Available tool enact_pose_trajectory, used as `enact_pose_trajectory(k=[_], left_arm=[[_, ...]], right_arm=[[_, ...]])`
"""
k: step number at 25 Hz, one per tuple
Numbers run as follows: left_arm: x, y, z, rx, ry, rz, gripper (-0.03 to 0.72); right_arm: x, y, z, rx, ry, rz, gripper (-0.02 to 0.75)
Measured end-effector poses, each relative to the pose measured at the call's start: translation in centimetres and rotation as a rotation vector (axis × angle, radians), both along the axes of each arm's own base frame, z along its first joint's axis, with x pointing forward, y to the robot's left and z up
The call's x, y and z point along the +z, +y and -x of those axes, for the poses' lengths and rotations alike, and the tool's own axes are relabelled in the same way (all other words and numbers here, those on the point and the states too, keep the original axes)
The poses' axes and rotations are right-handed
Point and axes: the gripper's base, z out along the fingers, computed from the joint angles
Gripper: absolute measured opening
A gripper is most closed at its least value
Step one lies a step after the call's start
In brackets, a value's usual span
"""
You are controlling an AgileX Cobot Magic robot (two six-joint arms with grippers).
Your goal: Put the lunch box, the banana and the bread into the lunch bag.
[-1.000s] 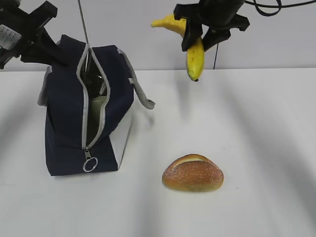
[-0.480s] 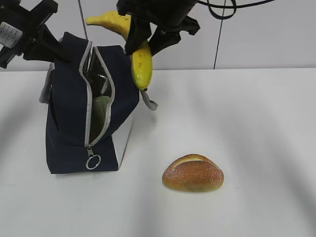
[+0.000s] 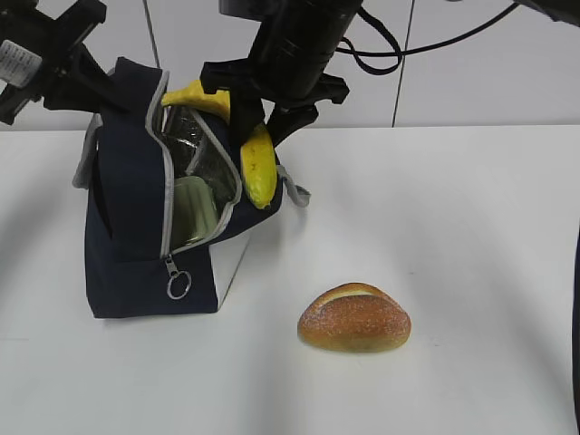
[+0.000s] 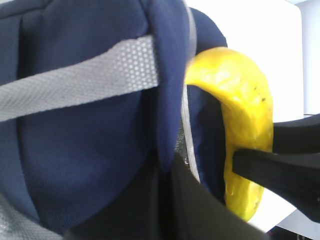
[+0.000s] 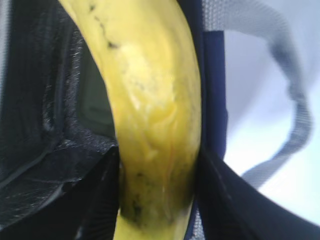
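Note:
The navy lunch bag stands at the left with its zipper open. The sage-green lunch box shows inside it. My left gripper is shut on the bag's left rim and holds the opening apart; in the left wrist view the navy fabric runs between its dark jaws. My right gripper is shut on the banana and holds it at the opening's right rim, tip down, part of it over the opening. The banana also shows in the left wrist view and the right wrist view. The bread lies on the table, front centre.
The white table stretches to the right of the bag. The bag's grey strap hangs beside the banana and shows in the right wrist view. The zipper's ring pull hangs at the front end.
My right gripper has carried the banana left and down, from right of the bag to its opening. The bag's opening has spread wider. The bread and left gripper have not moved.

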Motion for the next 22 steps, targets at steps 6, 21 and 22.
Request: enact_pose_trajectory(k=[6,21,22], left_arm=[[0.0,0.0,0.0,-0.001,-0.002,0.001,-0.003],[0.0,0.0,0.0,-0.004,-0.004,-0.001,-0.003],[0.0,0.0,0.0,-0.004,-0.004,-0.002,-0.003]], right_arm=[[-0.5,0.0,-0.2,-0.023,0.013,0.009,0.323],[-1.2,2.7,1.0,-0.031,0.063,-0.023,0.323],[-1.2,2.8,1.1,-0.033,0.068,-0.029,0.323]])
